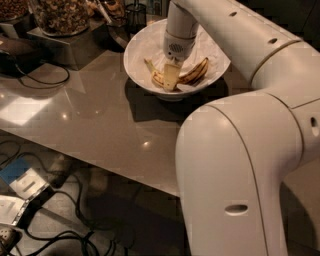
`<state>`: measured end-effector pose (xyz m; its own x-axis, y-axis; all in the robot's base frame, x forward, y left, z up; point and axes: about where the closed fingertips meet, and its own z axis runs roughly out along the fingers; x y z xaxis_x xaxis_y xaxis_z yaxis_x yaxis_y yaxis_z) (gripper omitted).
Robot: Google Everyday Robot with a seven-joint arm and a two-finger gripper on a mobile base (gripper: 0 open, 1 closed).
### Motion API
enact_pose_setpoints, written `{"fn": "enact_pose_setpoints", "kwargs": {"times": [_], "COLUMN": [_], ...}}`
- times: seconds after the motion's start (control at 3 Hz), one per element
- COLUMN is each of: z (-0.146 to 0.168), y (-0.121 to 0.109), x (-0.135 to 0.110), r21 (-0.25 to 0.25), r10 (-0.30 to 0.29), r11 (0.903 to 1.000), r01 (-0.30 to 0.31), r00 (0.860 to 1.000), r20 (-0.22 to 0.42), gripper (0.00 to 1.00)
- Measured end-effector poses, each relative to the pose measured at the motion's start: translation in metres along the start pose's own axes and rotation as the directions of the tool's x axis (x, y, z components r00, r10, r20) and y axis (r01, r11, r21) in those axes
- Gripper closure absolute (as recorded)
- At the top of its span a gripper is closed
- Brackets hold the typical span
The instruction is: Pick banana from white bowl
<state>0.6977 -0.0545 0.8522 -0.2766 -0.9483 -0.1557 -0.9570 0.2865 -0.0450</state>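
Observation:
The white bowl (140, 60) stands on the grey table near its far edge. The banana (195, 73), yellow with brown streaks, lies curved across the bowl's bottom. My gripper (171, 79) reaches down into the bowl from above, over the banana's middle. One pale finger (171, 76) shows in front of the banana and hides part of it. The banana's left end (151, 70) shows beside that finger.
Glass jars of nuts (62, 15) stand on a dark stand at the back left. A dark cable (37, 80) loops on the table's left. My white arm and base (240, 165) fill the right side. Cables and boxes (25, 185) lie on the floor.

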Motion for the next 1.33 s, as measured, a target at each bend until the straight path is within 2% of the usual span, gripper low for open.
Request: {"fn": "enact_pose_setpoints", "kwargs": {"times": [0.33,0.67,1.0,1.33], "z": [0.000,0.000,-0.006,-0.025], "y": [0.000,0.000,0.000,0.005], "x": [0.000,0.000,-0.001,0.002], "r21": [0.000,0.000,0.018,0.052], "r10": [0.000,0.000,0.004,0.004], "r11": [1.0000,1.0000,0.9998,0.9986], "r01": [0.000,0.000,-0.004,-0.006], "r00": [1.000,1.000,1.000,0.999], "r20": [0.000,0.000,0.014,0.032], "gripper": [0.84,1.00,1.00,1.00]}}
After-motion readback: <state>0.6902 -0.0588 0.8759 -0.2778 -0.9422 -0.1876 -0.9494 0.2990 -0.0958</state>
